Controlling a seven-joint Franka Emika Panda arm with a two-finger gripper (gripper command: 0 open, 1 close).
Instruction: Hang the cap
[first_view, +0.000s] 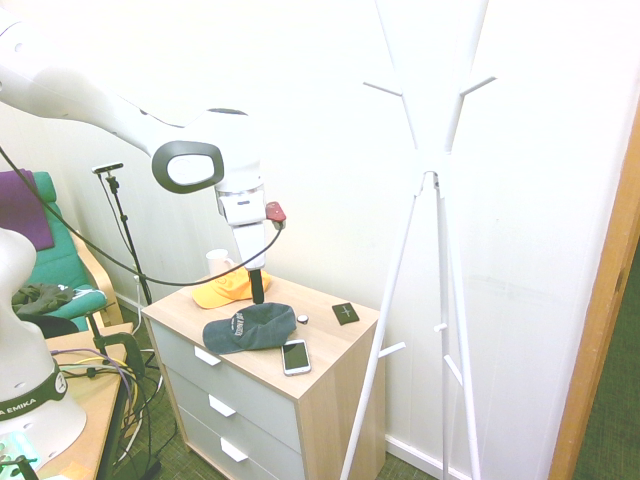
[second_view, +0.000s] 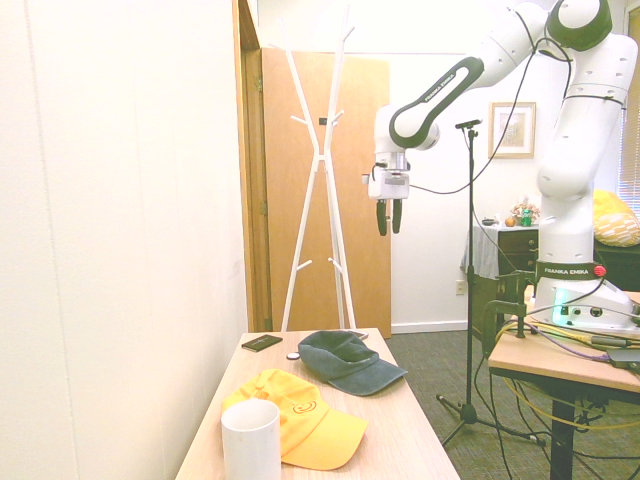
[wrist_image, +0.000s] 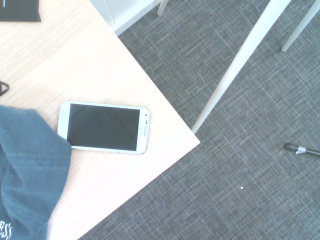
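Note:
The dark slate cap (first_view: 250, 327) lies on the wooden dresser top (first_view: 325, 365), brim toward the drawer side; it shows too in the second exterior view as the cap (second_view: 350, 362) and at the wrist view's edge as the cap (wrist_image: 25, 170). My gripper (second_view: 389, 217) hangs well above the dresser, open, with nothing between its fingers. In the first exterior view the gripper (first_view: 257, 290) appears just over the cap's far side. The white coat rack (first_view: 432, 180) stands beside the dresser against the wall, its pegs bare.
An orange-yellow cap (second_view: 300, 420) and a white mug (second_view: 250, 440) sit at the dresser's other end. A white phone (wrist_image: 105, 126) lies by the slate cap near the corner. A black card (first_view: 345, 313) lies toward the rack. A rack leg (wrist_image: 240, 65) crosses the carpet.

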